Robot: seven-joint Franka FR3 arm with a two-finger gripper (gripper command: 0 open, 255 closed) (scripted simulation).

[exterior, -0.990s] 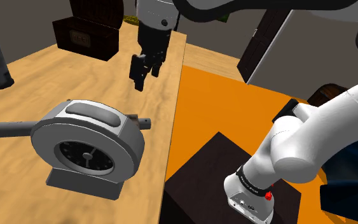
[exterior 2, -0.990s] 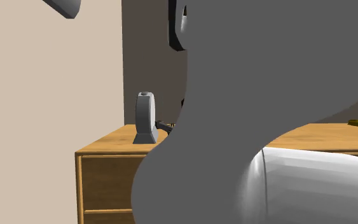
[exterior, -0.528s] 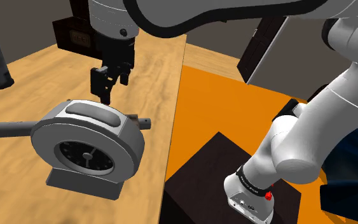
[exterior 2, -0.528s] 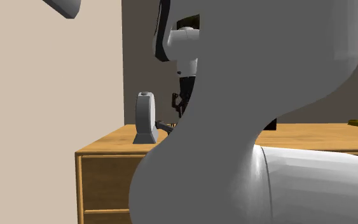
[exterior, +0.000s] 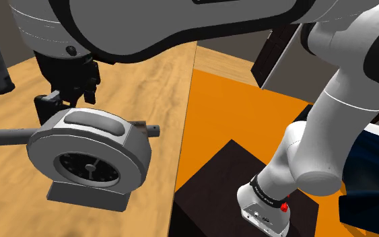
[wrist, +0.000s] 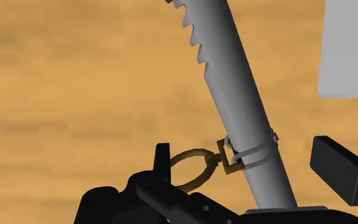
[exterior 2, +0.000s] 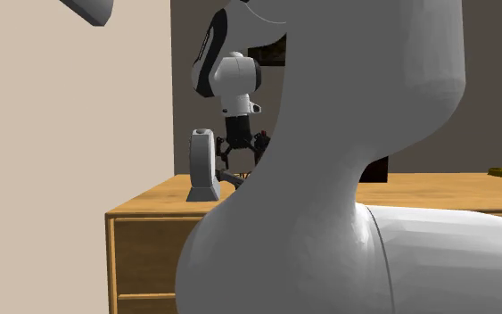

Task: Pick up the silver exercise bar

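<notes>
Swung over since, my tool (wrist: pixel 246 153) hangs released, the grey exercise bar (wrist: pixel 231 89) between its fingers (wrist: pixel 336 170): approach done, next lower and clench.

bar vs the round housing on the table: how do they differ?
Shape: the bar is long and thin; the housing is a thick disc.
Pose: the bar lies roughly level, sticking out both sides of the housing, which stands upright on a foot.
Detail: the bar has a toothed edge and a tan ring clipped on; the housing carries a black dial.
Both are grey.
</notes>
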